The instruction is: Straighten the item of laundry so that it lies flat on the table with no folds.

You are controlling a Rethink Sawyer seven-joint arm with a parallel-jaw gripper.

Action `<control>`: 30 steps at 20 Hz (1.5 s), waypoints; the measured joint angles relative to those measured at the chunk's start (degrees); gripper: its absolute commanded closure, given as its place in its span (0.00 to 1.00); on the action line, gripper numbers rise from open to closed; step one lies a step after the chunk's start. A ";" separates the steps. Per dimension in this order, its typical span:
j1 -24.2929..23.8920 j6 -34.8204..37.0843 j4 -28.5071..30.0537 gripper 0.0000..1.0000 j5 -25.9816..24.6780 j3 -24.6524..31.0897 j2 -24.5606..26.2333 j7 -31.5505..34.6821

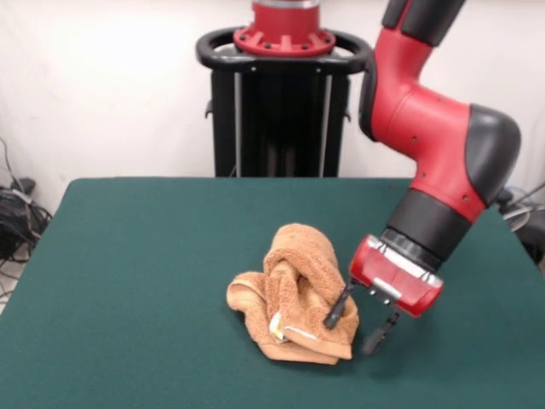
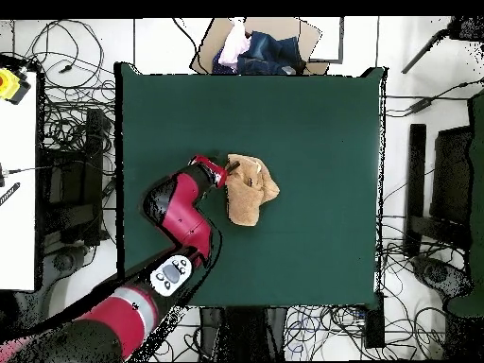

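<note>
Right now the towel (image 1: 294,294) sits crumpled in a heap near the middle of the desk (image 1: 145,256), far from flat. In the front view it is bunched into a tall hump at the back, with lower folds spilling toward the camera, and a bit of pale label or edge shows low in the folds. In the overhead view the towel (image 2: 251,189) reads as a compact tan lump, roughly central on the green desk (image 2: 312,123).

The red and black arm (image 1: 434,145) comes down from the upper right of the front view and bends toward the towel. Its gripper (image 1: 358,326) hangs low at the heap's right edge, fingers spread apart and holding nothing. One dark finger (image 1: 338,308) lies against the towel's side or just in front of it; which of the two is hard to tell. The other finger (image 1: 378,334) stands clear over bare green cloth. From overhead the gripper (image 2: 227,174) meets the towel's left edge.

Beyond the desk's far edge in the overhead view lies a cardboard box (image 2: 253,49) with bundled clothes.
</note>
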 measured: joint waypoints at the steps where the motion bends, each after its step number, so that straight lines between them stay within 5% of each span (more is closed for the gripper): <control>1: 0.62 0.95 0.01 0.00 0.01 -0.57 -0.24 0.00; 15: 10.53 14.22 -0.08 0.00 4.77 -11.79 3.36 0.00; 30: 7.68 14.84 -0.12 0.00 1.12 -15.25 6.64 0.02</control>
